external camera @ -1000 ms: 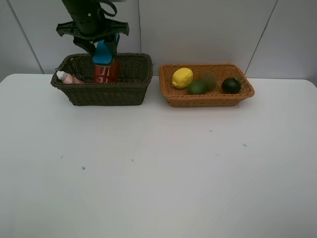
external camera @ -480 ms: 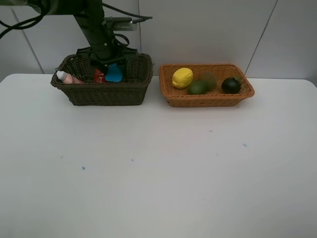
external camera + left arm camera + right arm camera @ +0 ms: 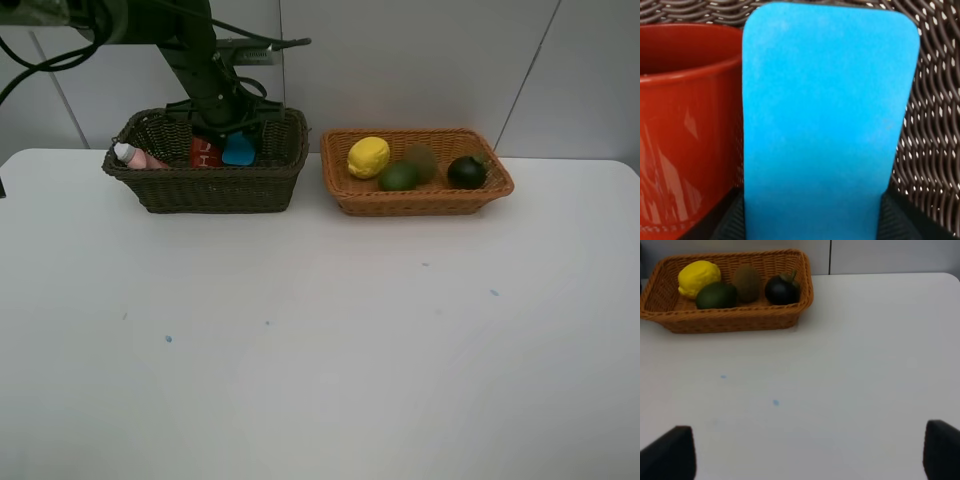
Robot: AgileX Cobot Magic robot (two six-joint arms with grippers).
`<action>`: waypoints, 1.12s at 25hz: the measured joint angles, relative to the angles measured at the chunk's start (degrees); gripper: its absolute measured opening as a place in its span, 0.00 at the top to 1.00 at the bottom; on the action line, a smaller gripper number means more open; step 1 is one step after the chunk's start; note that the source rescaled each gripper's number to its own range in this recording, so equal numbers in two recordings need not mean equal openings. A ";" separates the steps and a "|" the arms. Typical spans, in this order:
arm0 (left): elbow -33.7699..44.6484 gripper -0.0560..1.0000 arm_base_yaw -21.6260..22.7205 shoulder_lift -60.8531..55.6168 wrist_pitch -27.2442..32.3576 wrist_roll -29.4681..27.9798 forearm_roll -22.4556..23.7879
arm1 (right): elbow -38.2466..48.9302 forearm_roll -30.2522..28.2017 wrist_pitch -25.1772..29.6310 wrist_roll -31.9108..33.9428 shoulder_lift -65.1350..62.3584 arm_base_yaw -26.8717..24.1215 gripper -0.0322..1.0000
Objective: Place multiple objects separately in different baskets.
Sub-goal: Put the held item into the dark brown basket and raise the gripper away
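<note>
My left gripper (image 3: 230,133) reaches down into the dark olive-brown basket (image 3: 205,188), shut on the blue eraser (image 3: 239,151). The eraser (image 3: 827,115) stands on end right beside the red cup (image 3: 204,152), also seen close up in my left wrist view, with dark fingers (image 3: 729,223) at its base. A pink bottle (image 3: 137,157) with a white cap lies at that basket's left end. The light orange-tan basket (image 3: 420,203) holds the yellow lemon (image 3: 368,157), green lime (image 3: 398,177), brown kiwi (image 3: 421,160) and dark mangosteen (image 3: 466,172). My right gripper (image 3: 810,457) is open above the bare table.
The white table (image 3: 320,340) spreads in front of both baskets, marked only by a few small blue specks. A grey panelled wall stands right behind the baskets. The left arm's cables hang above the dark basket.
The left gripper has come down with the blue eraser from above the red cup into the dark basket, to the cup's right. The right gripper's view shows no movement.
</note>
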 joint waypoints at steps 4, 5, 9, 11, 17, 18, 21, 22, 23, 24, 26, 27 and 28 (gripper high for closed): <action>0.00 0.33 0.00 0.00 0.26 0.02 -0.06 | 0.00 0.00 0.00 0.00 0.00 0.00 0.00; 0.00 0.33 0.00 0.00 0.44 0.02 -0.06 | 0.00 0.00 0.00 0.00 0.00 0.00 0.00; 0.00 0.33 0.00 0.00 1.28 0.02 -0.06 | 0.00 0.00 0.00 0.00 0.00 0.00 0.00; 0.00 0.33 0.00 0.00 1.94 0.19 -0.06 | 0.00 0.00 0.00 0.00 0.00 0.00 0.00; 0.00 0.31 0.00 0.00 3.26 -0.16 -0.06 | 0.00 0.00 0.00 0.00 0.00 0.00 0.00; 0.00 0.27 0.00 0.00 3.40 -0.88 0.01 | 0.00 0.00 0.00 0.00 0.00 0.00 0.00; 0.00 0.08 0.00 0.00 3.83 -1.61 0.29 | 0.00 0.00 0.00 0.00 0.00 0.00 0.00; 0.00 0.06 0.00 0.00 4.15 -1.72 0.29 | 0.00 0.00 0.00 0.00 0.00 0.00 0.00; 0.00 0.04 0.00 0.00 4.22 -1.72 0.29 | 0.00 0.00 0.00 0.00 0.00 0.00 0.00; 0.00 0.03 0.00 0.00 4.27 -1.72 0.29 | 0.00 0.00 0.00 0.00 0.00 0.00 0.00; 0.00 0.03 0.00 0.00 4.27 -1.72 0.29 | 0.00 0.00 0.00 0.00 0.00 0.00 0.00; 0.00 0.03 0.00 0.00 4.27 -1.72 0.29 | 0.00 0.00 0.00 0.00 0.00 0.00 0.00; 0.00 0.02 0.00 0.00 4.27 -1.72 0.29 | 0.00 0.00 0.00 0.00 0.00 0.00 0.00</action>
